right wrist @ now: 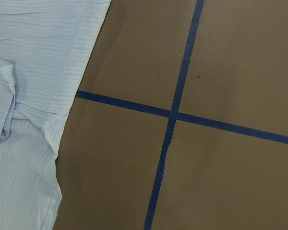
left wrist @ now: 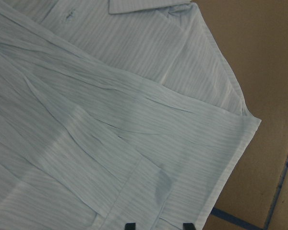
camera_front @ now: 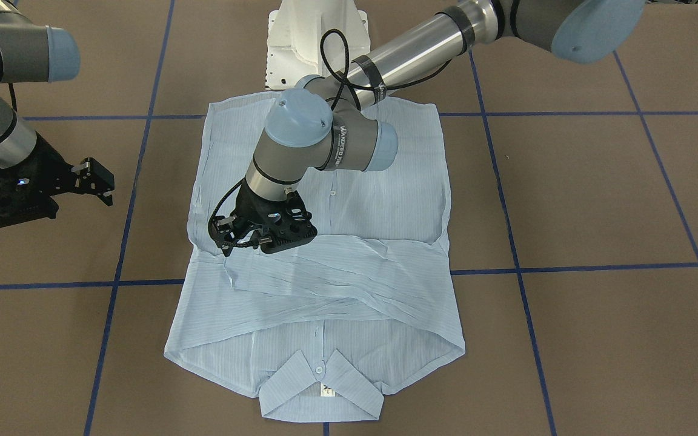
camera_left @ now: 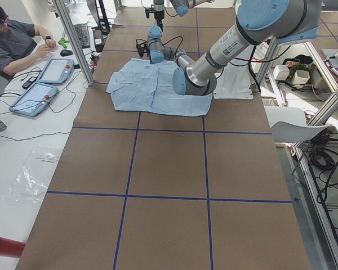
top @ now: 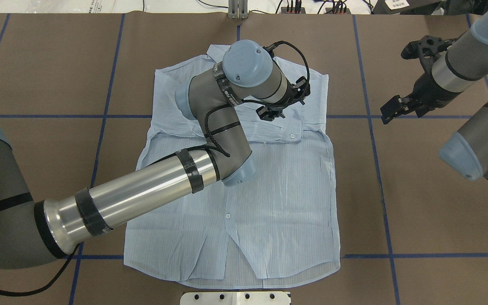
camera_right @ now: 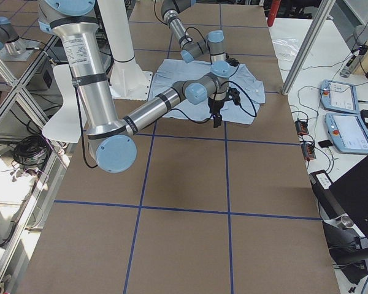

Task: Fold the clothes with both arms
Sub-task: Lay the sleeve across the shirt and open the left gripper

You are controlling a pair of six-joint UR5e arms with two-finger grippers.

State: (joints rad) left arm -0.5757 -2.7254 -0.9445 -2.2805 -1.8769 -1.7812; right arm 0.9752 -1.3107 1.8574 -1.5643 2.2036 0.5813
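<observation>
Nothing reads clearly: white lettering [camera_front: 341, 144] on the left arm [camera_front: 385, 66] is blurred, perhaps a brand name.

table [top: 439, 203]: brown top, blue tape lines [top: 439, 255] in grid | shirt [top: 278, 190]: flat at middle, buttons up, collar at far edge

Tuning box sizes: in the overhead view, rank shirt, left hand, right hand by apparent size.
1. shirt
2. right hand
3. left hand, though it is partly hidden from above, so 2 versus 3 is unsure.
</observation>
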